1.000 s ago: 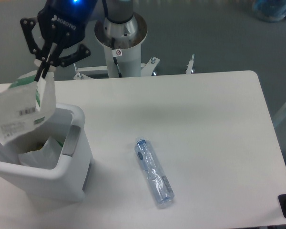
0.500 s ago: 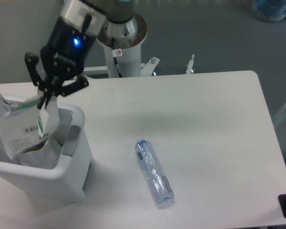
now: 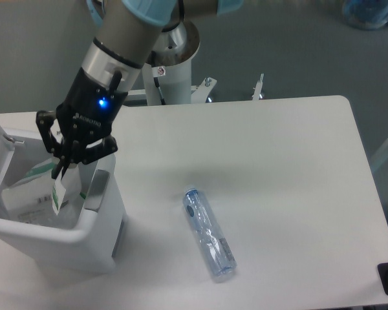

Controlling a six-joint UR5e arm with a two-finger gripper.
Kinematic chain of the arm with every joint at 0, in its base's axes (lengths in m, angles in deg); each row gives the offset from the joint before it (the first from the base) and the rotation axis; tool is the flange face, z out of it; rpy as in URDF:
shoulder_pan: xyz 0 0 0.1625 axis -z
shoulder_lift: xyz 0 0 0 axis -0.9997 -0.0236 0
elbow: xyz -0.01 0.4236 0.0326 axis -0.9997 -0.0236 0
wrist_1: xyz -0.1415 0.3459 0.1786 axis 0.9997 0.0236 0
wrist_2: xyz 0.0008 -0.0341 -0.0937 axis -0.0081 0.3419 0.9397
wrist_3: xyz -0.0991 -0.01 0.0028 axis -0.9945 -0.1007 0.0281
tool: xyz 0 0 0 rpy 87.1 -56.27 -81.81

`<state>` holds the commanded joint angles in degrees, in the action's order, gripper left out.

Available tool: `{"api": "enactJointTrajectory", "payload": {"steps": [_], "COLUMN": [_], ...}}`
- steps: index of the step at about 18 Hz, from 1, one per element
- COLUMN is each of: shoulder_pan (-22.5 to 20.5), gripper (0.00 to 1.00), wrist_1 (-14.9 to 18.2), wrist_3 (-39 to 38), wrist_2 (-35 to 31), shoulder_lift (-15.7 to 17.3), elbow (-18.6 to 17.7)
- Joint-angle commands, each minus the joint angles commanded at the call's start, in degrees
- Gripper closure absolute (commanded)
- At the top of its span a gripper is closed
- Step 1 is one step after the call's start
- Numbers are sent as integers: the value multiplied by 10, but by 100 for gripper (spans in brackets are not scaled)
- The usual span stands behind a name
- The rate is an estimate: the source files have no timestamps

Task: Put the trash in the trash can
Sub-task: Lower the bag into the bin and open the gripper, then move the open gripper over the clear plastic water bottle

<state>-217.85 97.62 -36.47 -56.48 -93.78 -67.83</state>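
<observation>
Packet (image 3: 35, 197) now lower, creased, inside trash can (image 3: 64, 236).

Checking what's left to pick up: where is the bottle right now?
The bottle lies on its side on the table, centre-front in the camera view, right of the trash can and untouched.

I count one trash can (image 3: 103, 223), a white bin with one grey latch on its front. I count three pieces of trash: one flat white packet (image 3: 32, 197) with printed labels, another white packet in the bin, and one clear bluish plastic bottle (image 3: 209, 234). There is one white table (image 3: 278, 168) under them. I have one arm and one gripper (image 3: 59, 173), with two fingers. One white pedestal (image 3: 168, 61) stands behind the table.
</observation>
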Motion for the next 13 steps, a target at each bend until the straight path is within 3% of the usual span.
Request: {"api": "enactJointTrajectory", "payload": {"steps": [2,3,9,10,13], "shoulder_pan": [0,0,-10,-25,-81], "gripper": [32,26,6,1,0], "wrist_1": [1,1,2,3,8], "wrist_3": [15,17,17,17,17], "wrist_2": [-19,-30,-94,-125,-197], "shoulder_lift": [1,3,28,30,25], "elbow": [-3,-2,9,4,-8]}}
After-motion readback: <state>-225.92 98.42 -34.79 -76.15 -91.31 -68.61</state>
